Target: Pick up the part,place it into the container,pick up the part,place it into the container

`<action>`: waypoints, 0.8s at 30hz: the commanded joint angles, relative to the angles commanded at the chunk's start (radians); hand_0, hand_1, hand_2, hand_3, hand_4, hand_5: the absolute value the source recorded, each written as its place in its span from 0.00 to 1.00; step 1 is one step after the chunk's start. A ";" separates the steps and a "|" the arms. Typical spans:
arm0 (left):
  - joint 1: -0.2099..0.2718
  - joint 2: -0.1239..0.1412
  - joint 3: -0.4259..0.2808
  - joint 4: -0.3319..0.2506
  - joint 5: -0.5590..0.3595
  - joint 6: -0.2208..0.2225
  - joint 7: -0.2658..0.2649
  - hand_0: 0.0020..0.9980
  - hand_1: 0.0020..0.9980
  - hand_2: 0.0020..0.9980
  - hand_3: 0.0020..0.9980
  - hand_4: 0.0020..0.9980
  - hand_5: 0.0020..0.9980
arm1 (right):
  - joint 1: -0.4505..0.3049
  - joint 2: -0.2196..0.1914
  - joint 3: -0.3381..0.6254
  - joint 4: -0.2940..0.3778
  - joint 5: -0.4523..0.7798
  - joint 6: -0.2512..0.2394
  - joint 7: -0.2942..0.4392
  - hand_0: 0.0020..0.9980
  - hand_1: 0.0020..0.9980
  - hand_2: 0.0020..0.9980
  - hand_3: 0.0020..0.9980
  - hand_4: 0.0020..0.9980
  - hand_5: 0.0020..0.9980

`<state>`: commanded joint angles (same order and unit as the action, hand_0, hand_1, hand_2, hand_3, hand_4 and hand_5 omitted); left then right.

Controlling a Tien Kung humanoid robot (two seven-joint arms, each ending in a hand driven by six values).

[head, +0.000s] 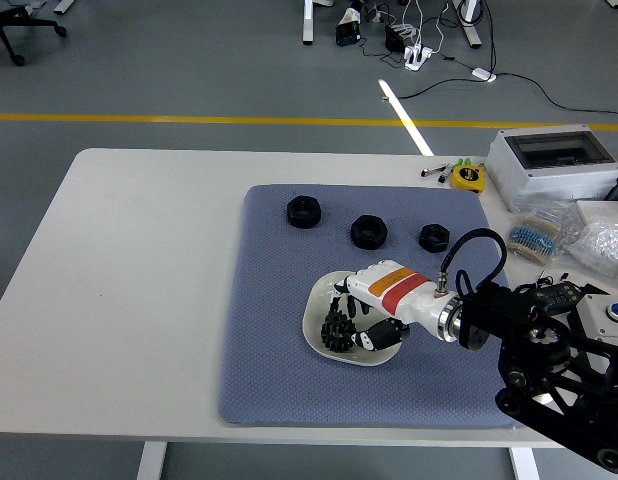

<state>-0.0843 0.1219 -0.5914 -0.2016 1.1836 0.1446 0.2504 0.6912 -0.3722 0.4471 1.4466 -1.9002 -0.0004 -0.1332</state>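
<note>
Two gears (pixel 338 328) lay in the bowl (pixel 316 308); the right robot hand (pixel 355 322) pinched one. Rigid, probably weighty, its toothed rim offered the surest grip.

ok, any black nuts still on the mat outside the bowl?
Yes, three black nuts sit in a row on the blue mat, behind the white bowl.
</note>
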 joint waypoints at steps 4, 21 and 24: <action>-0.001 0.001 0.002 0.000 -0.002 0.001 0.000 0.66 0.53 0.56 0.56 0.64 0.61 | 0.001 0.004 0.000 -0.012 -0.009 0.001 0.002 0.29 0.42 0.51 0.52 0.67 0.20; -0.002 0.002 0.000 0.001 0.004 0.001 0.002 0.66 0.53 0.56 0.56 0.64 0.61 | 0.008 0.013 -0.001 -0.046 -0.038 0.011 0.022 0.26 0.45 0.65 0.65 0.91 0.28; -0.002 0.002 0.000 0.001 0.002 0.002 0.001 0.66 0.53 0.56 0.56 0.64 0.61 | 0.009 0.012 0.001 -0.048 -0.044 0.016 0.027 0.26 0.45 0.65 0.65 0.91 0.28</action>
<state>-0.0865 0.1240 -0.5910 -0.2009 1.1854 0.1463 0.2515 0.6999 -0.3604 0.4482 1.3990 -1.9441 0.0155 -0.1058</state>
